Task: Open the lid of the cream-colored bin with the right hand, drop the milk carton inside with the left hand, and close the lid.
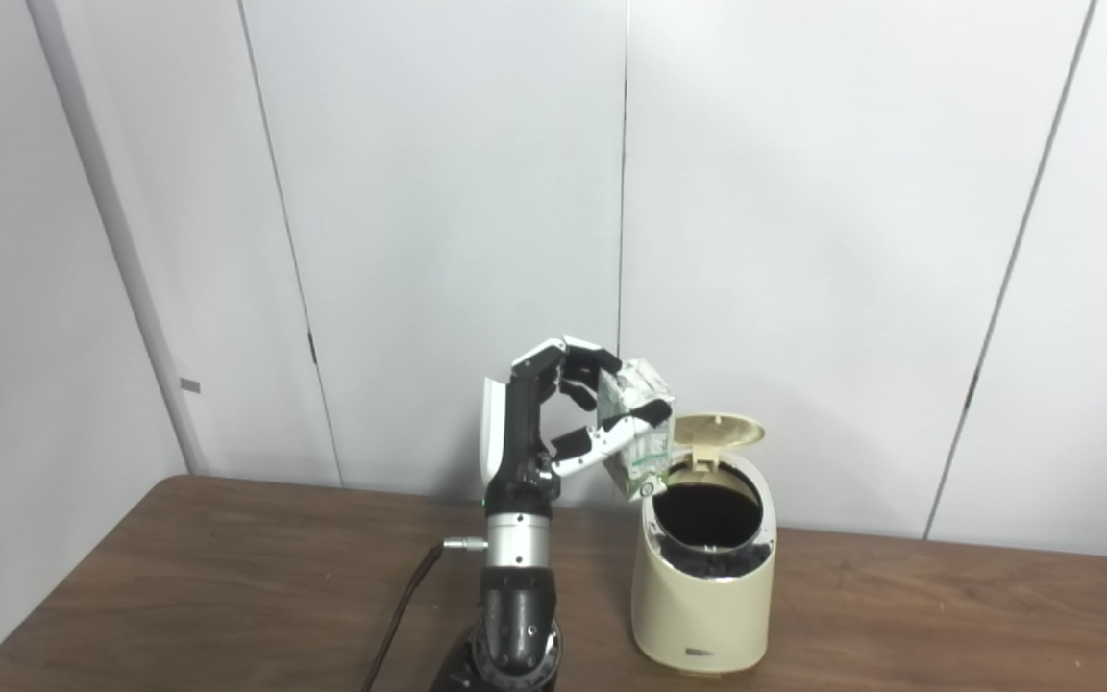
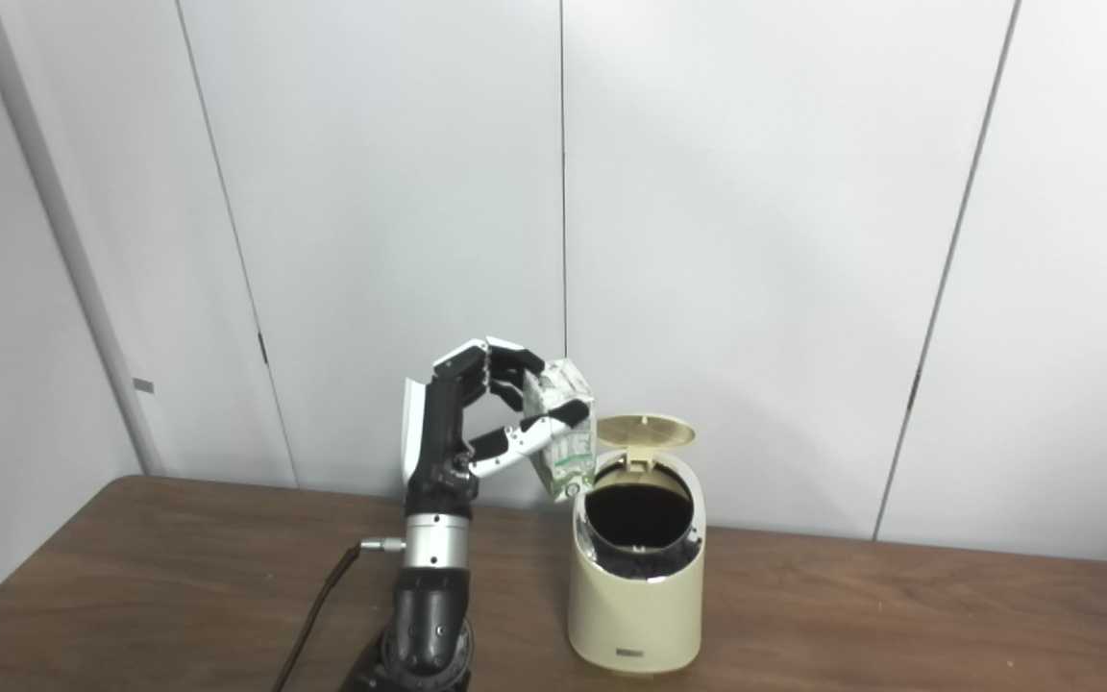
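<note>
The cream-colored bin (image 1: 702,615) stands on the brown table, its round lid (image 1: 717,431) tipped up and open at the back, showing a dark inside. My left hand (image 1: 553,423) is raised upright beside the bin's left side and is shut on the white and green milk carton (image 1: 638,428). The carton hangs tilted at the bin's upper left rim, its lower corner close to the opening. In the right eye view the same carton (image 2: 563,428) sits between the hand (image 2: 477,423) and the open lid (image 2: 645,430). My right hand is out of sight.
The wooden table (image 1: 227,577) stretches left and right of the bin. A dark cable (image 1: 400,615) runs down from the left wrist to the table's front. White wall panels (image 1: 803,240) stand close behind the table's far edge.
</note>
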Robot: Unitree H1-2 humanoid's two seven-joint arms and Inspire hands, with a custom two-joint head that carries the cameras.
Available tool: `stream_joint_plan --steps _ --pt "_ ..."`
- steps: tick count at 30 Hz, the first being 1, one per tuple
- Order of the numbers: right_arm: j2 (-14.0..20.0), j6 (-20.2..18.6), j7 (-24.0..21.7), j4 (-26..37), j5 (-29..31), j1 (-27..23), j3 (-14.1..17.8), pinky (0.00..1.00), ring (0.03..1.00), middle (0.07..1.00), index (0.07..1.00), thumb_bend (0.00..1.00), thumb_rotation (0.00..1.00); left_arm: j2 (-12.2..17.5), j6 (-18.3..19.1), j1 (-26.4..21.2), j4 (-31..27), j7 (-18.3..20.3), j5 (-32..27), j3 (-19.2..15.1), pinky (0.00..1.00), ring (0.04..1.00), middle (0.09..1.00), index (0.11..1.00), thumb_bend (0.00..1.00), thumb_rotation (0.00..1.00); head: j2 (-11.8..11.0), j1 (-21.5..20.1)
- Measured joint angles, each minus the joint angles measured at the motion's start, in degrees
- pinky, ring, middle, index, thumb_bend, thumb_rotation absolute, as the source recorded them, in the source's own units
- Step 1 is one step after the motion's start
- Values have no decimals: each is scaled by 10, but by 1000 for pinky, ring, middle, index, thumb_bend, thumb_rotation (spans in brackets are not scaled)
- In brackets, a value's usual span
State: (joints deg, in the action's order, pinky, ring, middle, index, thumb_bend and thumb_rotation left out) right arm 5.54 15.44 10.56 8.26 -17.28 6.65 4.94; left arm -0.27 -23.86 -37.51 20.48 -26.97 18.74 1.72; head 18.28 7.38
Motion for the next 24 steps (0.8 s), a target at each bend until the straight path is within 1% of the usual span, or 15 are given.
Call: stream_joint_plan --steps 9,11,13,15,17,18,20,22,24 --pt "0 -1 3 1 -3 0 -1 546 684 713 697 96 165 -1 0 19 -27 7 3 0 360 443 486 480 504 0 1 -3" --pt "0 -4 3 1 -3 0 -1 548 685 715 699 95 164 0 0 19 -28 9 2 6 354 436 488 484 504 0 2 -5" --pt "0 -9 2 1 -3 0 -1 552 687 717 701 98 166 9 -1 21 -31 9 0 24 366 447 482 484 504 0 4 -7" --pt "0 -12 2 2 -3 0 -1 553 686 718 702 99 176 22 -1 23 -33 9 -1 51 391 461 479 478 504 0 4 -7" --pt "0 -15 2 2 -3 0 -2 556 693 720 705 102 209 33 -2 26 -38 3 -2 79 487 496 471 471 503 0 5 -10" --pt "0 -14 2 2 -1 1 -2 556 693 720 705 102 210 44 -2 28 -45 -1 -2 99 492 498 470 471 503 0 5 -10" --pt "1 -14 2 2 1 1 -2 560 693 720 705 105 218 61 -5 29 -54 -1 -6 130 549 513 468 468 502 0 7 -11" --pt "1 -14 2 2 2 1 -3 572 699 723 708 108 262 74 -7 29 -66 -1 -13 156 561 478 483 464 504 0 7 -12" --pt "2 -15 1 2 1 1 -3 569 697 721 707 114 288 91 -10 29 -82 3 -16 184 564 476 494 459 504 0 8 -13"
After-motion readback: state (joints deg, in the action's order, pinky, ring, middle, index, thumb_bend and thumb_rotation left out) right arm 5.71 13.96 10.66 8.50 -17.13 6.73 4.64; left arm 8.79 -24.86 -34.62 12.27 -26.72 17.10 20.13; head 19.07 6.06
